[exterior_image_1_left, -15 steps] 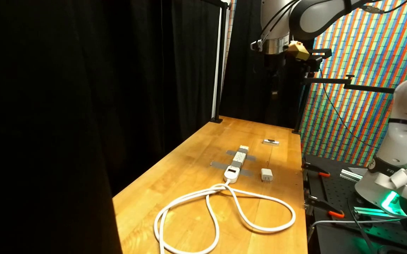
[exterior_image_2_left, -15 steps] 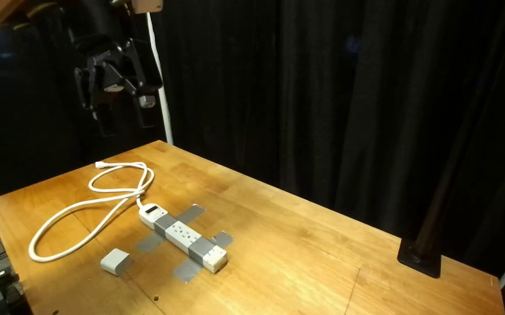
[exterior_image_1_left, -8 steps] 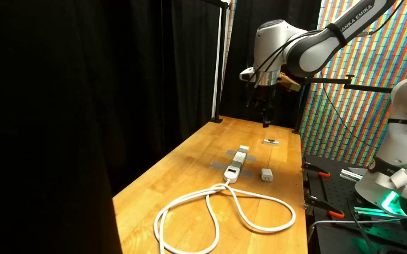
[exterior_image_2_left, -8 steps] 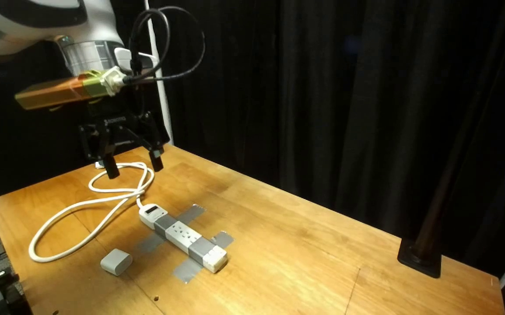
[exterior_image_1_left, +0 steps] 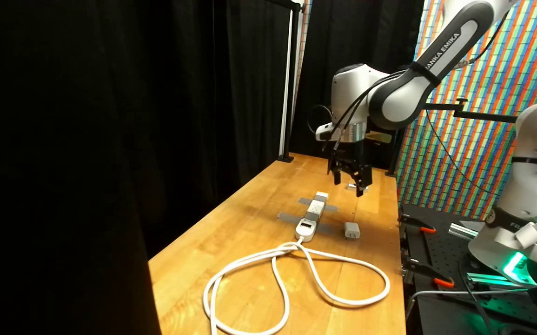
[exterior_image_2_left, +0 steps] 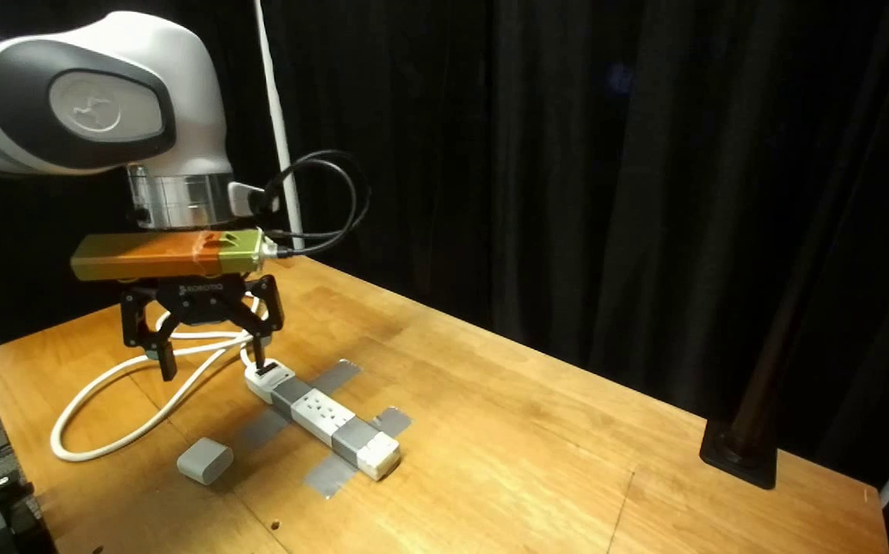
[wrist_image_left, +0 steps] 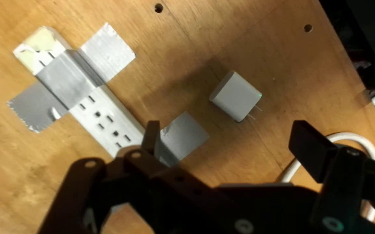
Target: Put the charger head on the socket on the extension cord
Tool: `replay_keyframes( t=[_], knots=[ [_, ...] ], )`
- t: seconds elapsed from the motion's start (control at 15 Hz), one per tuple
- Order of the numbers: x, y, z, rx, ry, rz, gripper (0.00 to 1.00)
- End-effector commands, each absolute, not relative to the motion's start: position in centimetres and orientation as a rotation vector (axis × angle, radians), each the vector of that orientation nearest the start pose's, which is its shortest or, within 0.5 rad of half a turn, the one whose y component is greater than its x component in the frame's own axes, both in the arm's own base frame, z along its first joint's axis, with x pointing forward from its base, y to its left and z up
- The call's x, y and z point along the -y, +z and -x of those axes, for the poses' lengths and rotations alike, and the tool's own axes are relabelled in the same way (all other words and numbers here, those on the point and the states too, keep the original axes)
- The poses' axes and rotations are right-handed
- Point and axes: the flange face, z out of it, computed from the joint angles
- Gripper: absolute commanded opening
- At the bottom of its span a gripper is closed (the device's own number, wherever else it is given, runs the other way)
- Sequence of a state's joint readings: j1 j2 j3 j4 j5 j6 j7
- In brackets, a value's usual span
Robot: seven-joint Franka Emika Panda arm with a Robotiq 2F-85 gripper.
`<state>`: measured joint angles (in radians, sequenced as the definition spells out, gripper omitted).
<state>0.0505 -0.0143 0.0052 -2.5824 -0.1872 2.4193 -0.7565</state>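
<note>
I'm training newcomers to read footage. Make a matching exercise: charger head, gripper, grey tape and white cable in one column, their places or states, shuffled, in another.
Things
1. charger head
2. gripper
3. grey tape
4. white cable

Places or states
A. stuck across the socket block
B. in wide loops
C. on the table, apart from the socket block
D. spread open, holding nothing

Pairs: 1C; 2D; 3A; 4B
</note>
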Motion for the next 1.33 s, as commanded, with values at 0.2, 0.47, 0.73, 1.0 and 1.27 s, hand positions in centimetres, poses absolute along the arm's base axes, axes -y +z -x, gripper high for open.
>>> replay_keyframes(
  t=[0.2,0.47,0.73,1.0,1.27],
  knots=[
    [-2.9,20.8,-42.0,1.887,0.381,2.428,1.00],
    [-3.0,19.2,-41.4,2.178,0.453,2.278,1.00],
    [-3.4,18.1,-41.6,2.360,0.317,2.216,1.00],
    [-3.7,16.8,-41.5,2.392,0.240,2.183,1.00],
    [-3.6,15.3,-40.5,2.379,0.239,2.099,1.00]
  ],
)
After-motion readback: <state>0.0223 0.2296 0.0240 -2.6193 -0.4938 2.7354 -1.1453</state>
